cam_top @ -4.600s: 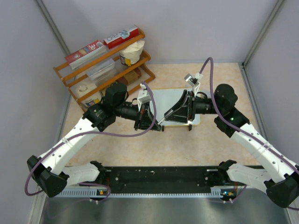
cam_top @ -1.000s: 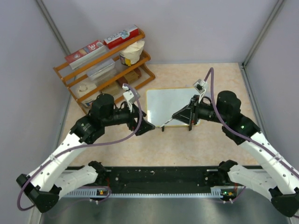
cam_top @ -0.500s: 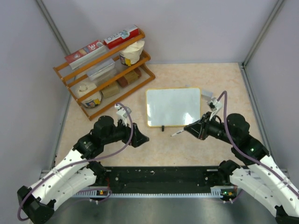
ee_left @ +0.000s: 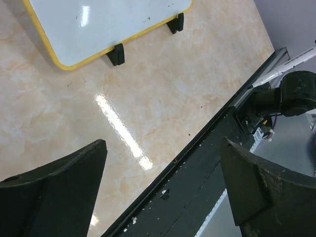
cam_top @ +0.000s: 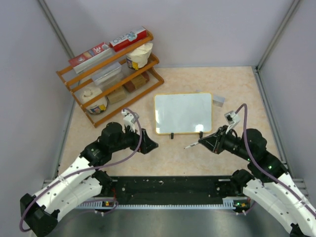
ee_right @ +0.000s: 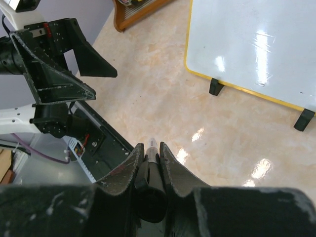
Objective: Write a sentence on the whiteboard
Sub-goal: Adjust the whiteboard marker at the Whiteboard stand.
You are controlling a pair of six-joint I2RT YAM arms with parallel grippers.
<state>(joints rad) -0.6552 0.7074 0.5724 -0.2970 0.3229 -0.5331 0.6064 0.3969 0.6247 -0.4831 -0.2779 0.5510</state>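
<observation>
The whiteboard [cam_top: 183,113] lies flat at frame centre on the tabletop [cam_top: 173,160]. Below its lower right corner, the right hand [cam_top: 202,142] grips a marker [cam_top: 191,145] that points left. The left hand [cam_top: 149,144], lower left of the board, is spread wide.

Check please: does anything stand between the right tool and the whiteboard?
Nothing visible does. Only bare table lies between the marker in the right tool and the whiteboard. The left tool sits off to the left, and the grey block lies beyond the whiteboard's far right corner.
</observation>
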